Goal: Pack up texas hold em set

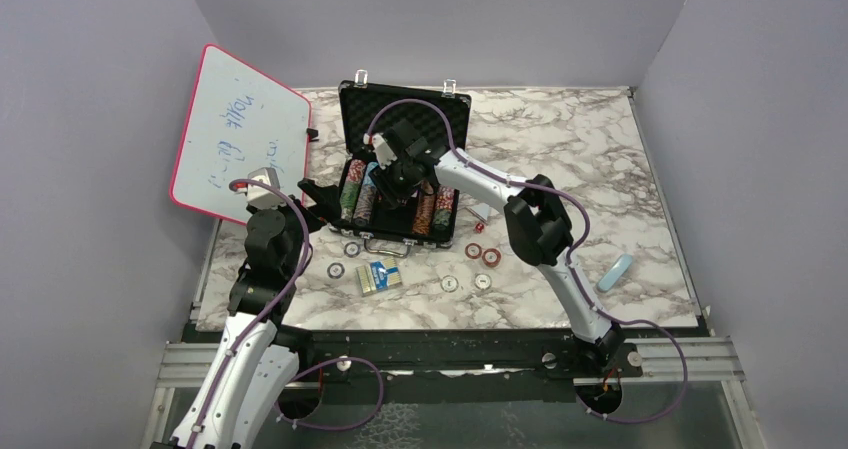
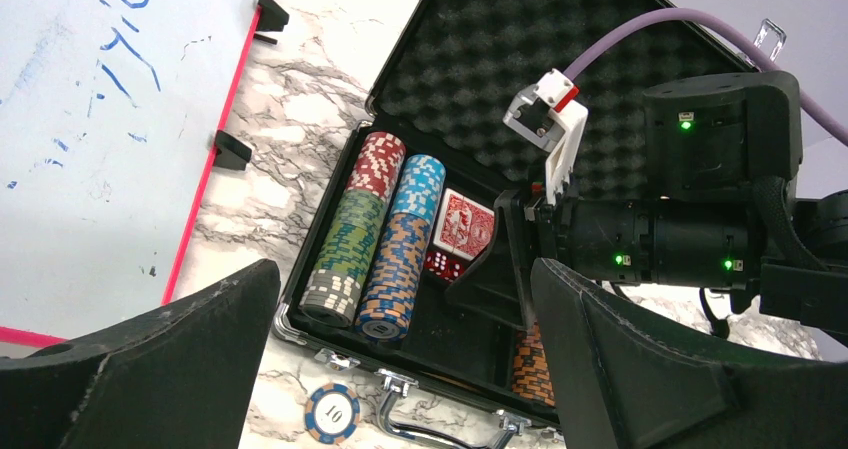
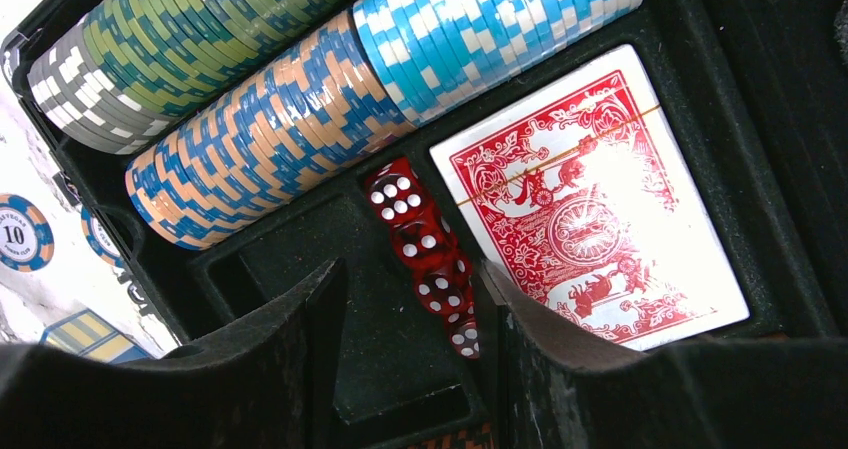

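The black briefcase [image 1: 355, 114] lies open at the middle of the marble desk [image 1: 600, 169], its lid tipped back. The right gripper [image 3: 412, 284] hangs inside it, jaws apart and holding nothing, just above the row of red dice [image 3: 430, 244] and the vacant pocket [image 3: 280, 254] beside them. The left gripper [image 2: 405, 269] waits near the case's left edge, jaws also wide apart and empty.

The main risk is probably contact. If the right jaws drop or close here, a finger could knock the dice out of their groove or scrape the red card deck [image 3: 590, 199] just beside them. The left gripper sits close enough that a careless move could shove the case or meet the right arm. Closing the lid now would leave pieces behind.

The top view alone shows all those pieces: the blue card deck [image 1: 380, 276] and several loose chips [image 1: 483, 281] on the desk in front of the case. The right wrist view best shows the dice pips, the vacant pocket and how tightly the rows of poker chips [image 3: 260, 159] sit. The left wrist view gives the foam lid [image 2: 480, 59] and the right gripper's body from the side.
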`<state>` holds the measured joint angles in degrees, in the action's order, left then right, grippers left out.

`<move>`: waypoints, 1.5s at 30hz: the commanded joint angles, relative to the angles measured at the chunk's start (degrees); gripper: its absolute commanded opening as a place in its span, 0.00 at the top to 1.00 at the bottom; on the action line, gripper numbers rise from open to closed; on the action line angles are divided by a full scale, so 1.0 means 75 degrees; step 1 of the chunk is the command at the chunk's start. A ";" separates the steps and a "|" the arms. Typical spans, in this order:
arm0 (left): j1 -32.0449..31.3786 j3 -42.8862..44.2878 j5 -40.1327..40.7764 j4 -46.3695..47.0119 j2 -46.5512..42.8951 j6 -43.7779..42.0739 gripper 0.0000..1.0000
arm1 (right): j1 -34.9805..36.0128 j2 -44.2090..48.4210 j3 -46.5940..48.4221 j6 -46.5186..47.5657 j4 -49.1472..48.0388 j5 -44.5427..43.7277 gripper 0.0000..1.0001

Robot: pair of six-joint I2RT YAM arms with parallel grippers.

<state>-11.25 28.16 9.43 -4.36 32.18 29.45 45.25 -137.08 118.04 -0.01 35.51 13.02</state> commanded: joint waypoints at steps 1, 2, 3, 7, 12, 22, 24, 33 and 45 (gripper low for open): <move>0.0046 -0.0069 -0.0131 0.0189 -0.0076 -0.0051 0.01 | 0.0035 -0.0363 -0.0340 -0.0042 0.0223 0.0274 0.47; 0.0046 -0.0067 -0.0132 0.0187 -0.0077 -0.0056 0.01 | 0.0036 -0.0370 -0.0340 -0.0067 0.0233 0.0263 0.47; 0.0046 -0.0064 -0.0132 0.0183 -0.0082 -0.0058 0.01 | 0.0036 -0.0389 -0.0315 -0.0085 0.0243 0.0227 0.47; 0.0046 -0.0064 -0.0141 0.0183 -0.0076 -0.0044 0.01 | 0.0035 -0.0349 -0.0071 -0.0137 0.0211 0.0010 0.44; 0.0046 -0.0065 -0.0134 0.0190 -0.0085 -0.0037 0.01 | 0.0035 -0.0251 0.0575 -0.0375 0.0187 -0.0569 0.33; 0.0046 -0.0069 -0.0124 0.0184 -0.0078 -0.0043 0.01 | 0.0035 0.0737 0.0226 -0.0944 -0.0612 -0.1220 0.23; 0.0046 -0.0064 -0.0131 0.0197 -0.0074 -0.0037 0.01 | 0.0032 0.1011 -0.0031 -0.1106 -0.0700 -0.1442 0.23; 0.0046 -0.0075 -0.0198 0.0249 -0.0098 -0.0026 0.01 | 0.0024 0.3501 -0.2699 -0.2072 -0.1179 -0.3025 0.36; 0.0046 -0.0100 -0.0331 0.0293 -0.0196 0.0020 0.01 | -0.0692 0.6089 -0.6819 -0.4887 -0.0357 -0.4442 0.50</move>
<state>-11.25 28.14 8.67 -4.08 31.44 29.52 43.38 -94.32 72.99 -24.53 30.30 -16.95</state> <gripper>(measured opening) 0.990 0.532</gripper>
